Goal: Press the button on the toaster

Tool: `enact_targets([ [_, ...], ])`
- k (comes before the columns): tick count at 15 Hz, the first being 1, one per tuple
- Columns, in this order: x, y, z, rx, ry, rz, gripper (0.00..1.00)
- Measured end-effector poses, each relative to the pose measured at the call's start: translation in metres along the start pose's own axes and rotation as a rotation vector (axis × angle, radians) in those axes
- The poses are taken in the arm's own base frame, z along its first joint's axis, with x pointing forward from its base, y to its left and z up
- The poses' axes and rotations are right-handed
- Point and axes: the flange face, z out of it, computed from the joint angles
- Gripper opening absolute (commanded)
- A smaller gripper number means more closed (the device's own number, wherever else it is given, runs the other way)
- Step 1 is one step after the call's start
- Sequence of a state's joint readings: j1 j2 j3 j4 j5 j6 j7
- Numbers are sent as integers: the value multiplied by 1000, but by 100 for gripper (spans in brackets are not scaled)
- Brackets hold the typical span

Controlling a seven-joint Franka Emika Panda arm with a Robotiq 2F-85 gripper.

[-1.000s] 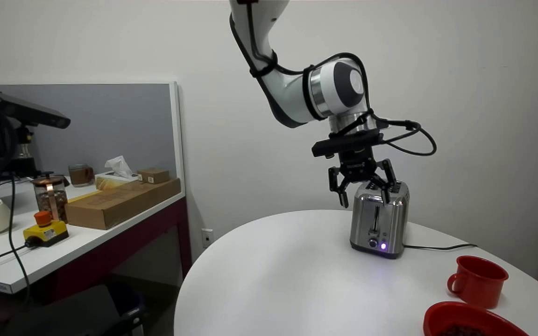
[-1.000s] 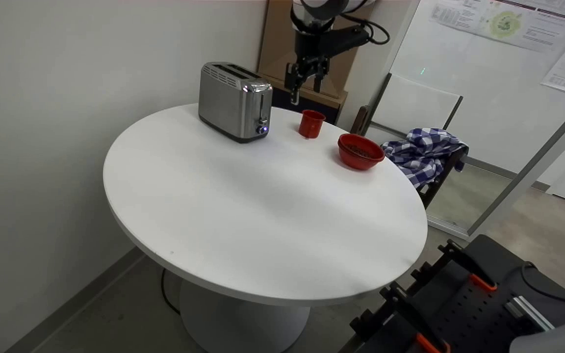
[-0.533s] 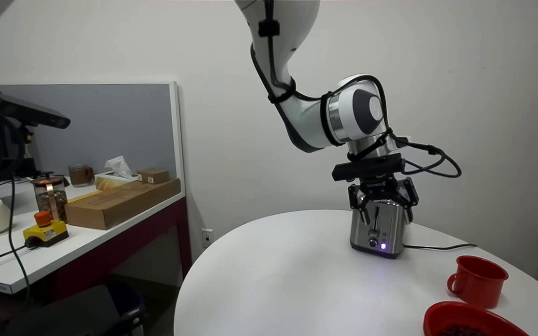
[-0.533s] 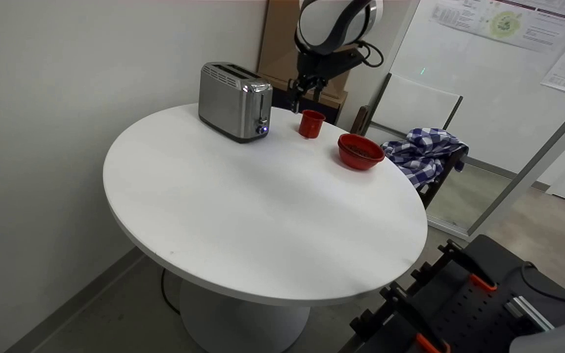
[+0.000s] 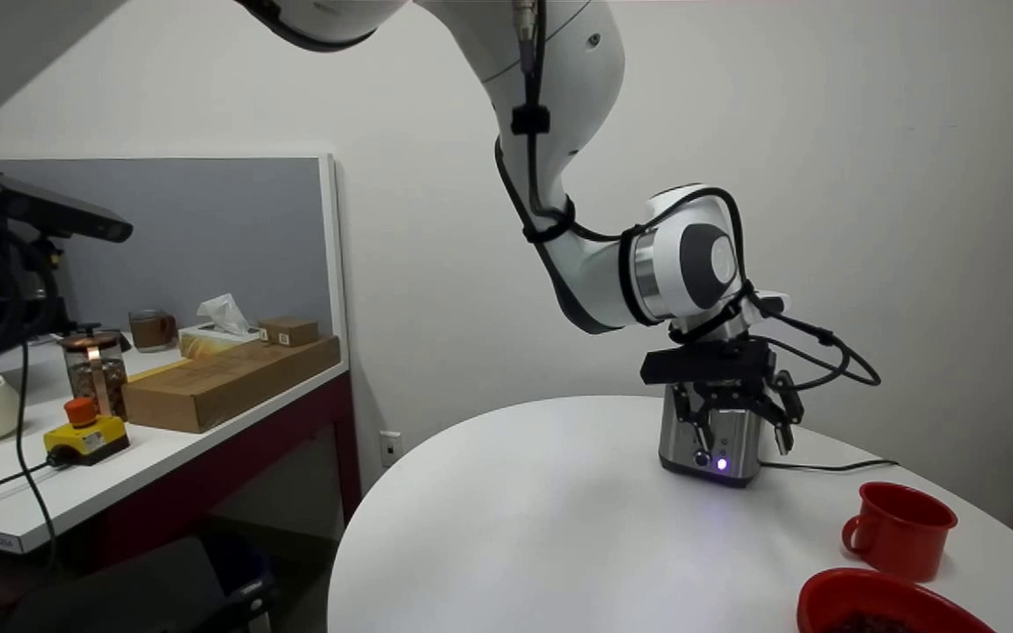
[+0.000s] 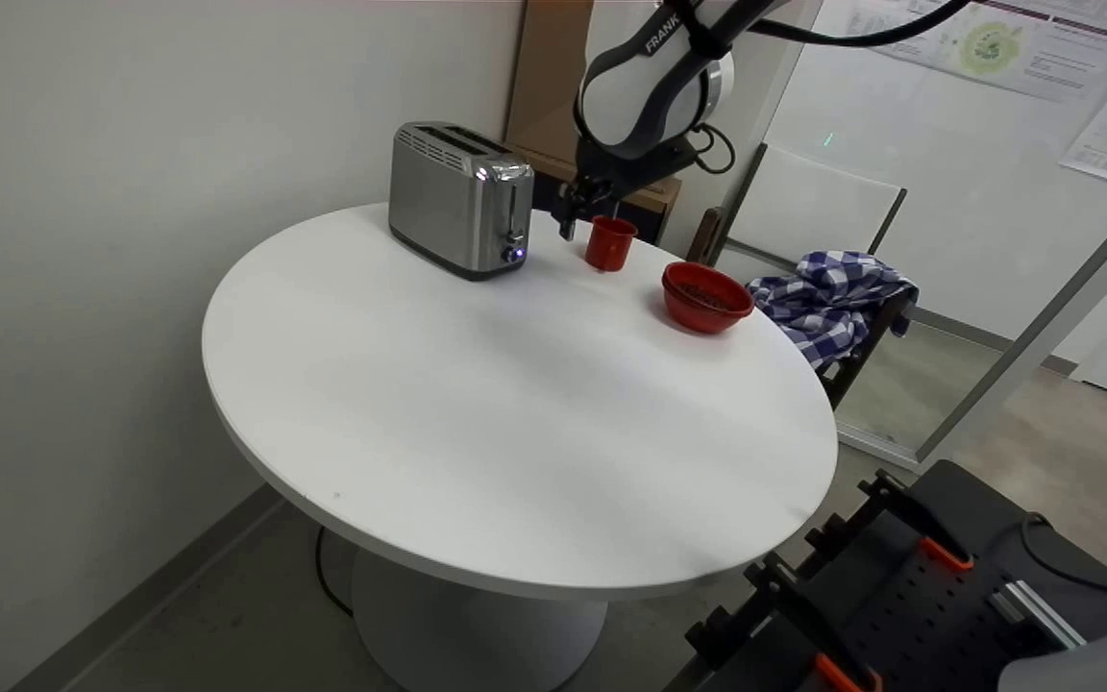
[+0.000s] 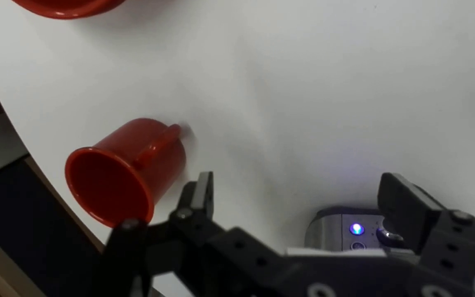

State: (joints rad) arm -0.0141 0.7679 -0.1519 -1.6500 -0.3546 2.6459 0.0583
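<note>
as the toaster stands upright by the wall-side edge of the bench, here hangs the end effector, right out in front of the toaster's narrow end! jaws spread wide, nothing held between them. in an exterior view the nearer fingertip looks apart from the toaster, so no press yet, i'd say. this looks like the lining-up step, with the push itself to come.

over to the wrist view: there's a blue light low on the toaster's face, what looks like a round button just beside it, and a knob partly hidden by a finger. which of them wants pressing? can't tell from here.

so the next move, as i judge it: pick one fingertip, or bring the jaws together into one blunt tip, set it level with the chosen button, then push straight in, short and gentle. seen from the wrist, the blue light lies in line with the wide space between the jaws, so a plain shove could miss it. mind the cup too, standing near the end effector by the bench's edge; the bowl sits further along that edge, well apart.
</note>
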Motion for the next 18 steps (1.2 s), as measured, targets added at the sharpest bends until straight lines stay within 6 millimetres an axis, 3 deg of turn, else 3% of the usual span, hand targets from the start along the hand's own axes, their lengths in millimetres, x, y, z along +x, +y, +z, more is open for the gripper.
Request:
enact_targets([
  [6, -1, 4, 30, 7, 12, 68, 100],
  [18, 22, -6, 70, 22, 44, 150, 100],
])
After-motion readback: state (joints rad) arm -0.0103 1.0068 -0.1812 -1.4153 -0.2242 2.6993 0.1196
